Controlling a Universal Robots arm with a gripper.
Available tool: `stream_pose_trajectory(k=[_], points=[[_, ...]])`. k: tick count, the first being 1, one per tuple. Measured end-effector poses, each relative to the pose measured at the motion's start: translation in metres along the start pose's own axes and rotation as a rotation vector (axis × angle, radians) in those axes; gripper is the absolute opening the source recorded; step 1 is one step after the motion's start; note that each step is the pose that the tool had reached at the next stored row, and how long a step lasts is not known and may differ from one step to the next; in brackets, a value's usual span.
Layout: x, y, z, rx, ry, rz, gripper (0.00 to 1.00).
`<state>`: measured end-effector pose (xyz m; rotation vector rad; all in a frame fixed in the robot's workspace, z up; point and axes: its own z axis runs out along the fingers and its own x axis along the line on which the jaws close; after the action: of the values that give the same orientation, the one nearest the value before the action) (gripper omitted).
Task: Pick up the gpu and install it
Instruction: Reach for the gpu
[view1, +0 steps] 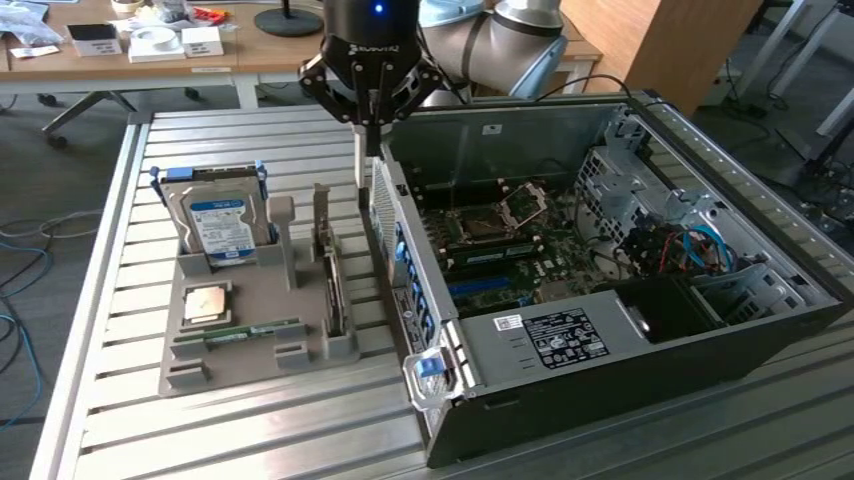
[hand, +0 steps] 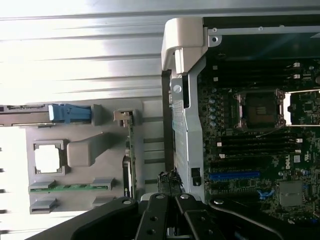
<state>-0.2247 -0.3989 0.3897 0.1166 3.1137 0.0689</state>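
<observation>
Currently my gripper (view1: 362, 170) hangs with jaws closed on nothing, at the edge of the computer case, away from the gpu (view1: 327, 270), which stands on edge in the holder (view1: 234, 365), presumably leaving its top edge free for pinching.

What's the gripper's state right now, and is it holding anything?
Gripper: closed, nothing seen in it; the gpu stands in the gray tray.

A grey plastic tray (view1: 296, 285) lies on the slatted metal table (view1: 200, 430), at the exterior view's left of the open black computer case (view1: 747, 340). In it, a boxy silver hard drive (view1: 220, 225) stands rearmost, and the thin dark gpu card (view1: 328, 270) stands nearest the case.
</observation>
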Motion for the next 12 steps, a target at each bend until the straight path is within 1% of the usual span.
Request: stream_pose_trajectory(k=[4, 12], points=[[0.0047, -0.0003, 0.0, 0.0, 0.0, 0.0, 0.11], [0.0058, -0.0004, -0.0001, 0.0001, 0.0, 0.0, 0.11]])
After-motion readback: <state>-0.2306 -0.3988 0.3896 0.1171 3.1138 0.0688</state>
